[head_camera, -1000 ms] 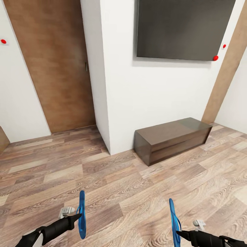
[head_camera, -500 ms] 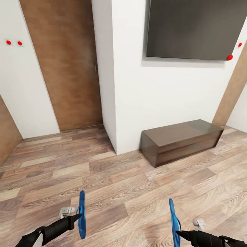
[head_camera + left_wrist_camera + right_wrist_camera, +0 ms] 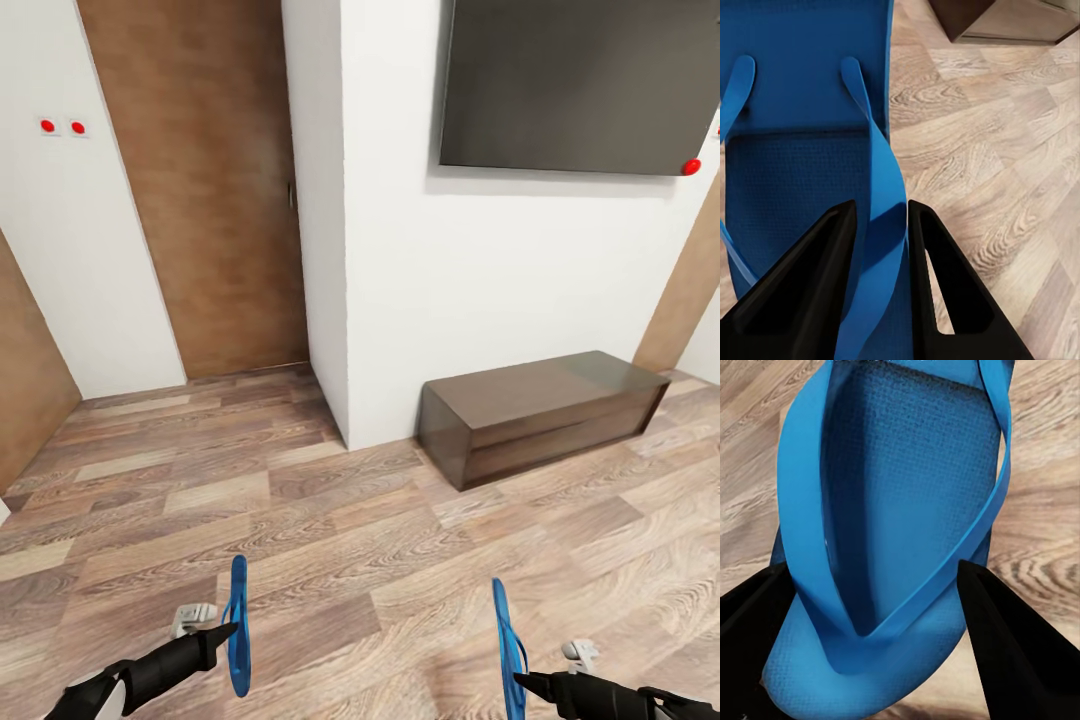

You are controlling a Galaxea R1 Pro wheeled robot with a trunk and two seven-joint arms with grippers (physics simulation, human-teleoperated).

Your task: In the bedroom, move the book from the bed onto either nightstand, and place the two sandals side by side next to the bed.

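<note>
Room: wood-plank floor, white wall ahead with a dark wall screen, a brown door and a long low cabinet against the wall; no bed, book or nightstand in front of you.
Left gripper: its two black fingers are closed narrowly on a strap of the left sandal, which hangs upright, sole on edge.
Right gripper: you hold the right sandal upright too; in the wrist view the fingers sit on either side of the toe end, pinching it.
Step in hand: by my reading, carrying both sandals toward the bed.
How to do it well: turn the base until the bed comes into view before lowering anything; keep both grips firm, since a strap hold could let the sandal swing; keep the arms apart and clear of the cabinet.
Placement: set the soles flat, toes the same way, close together beside the bed.
</note>
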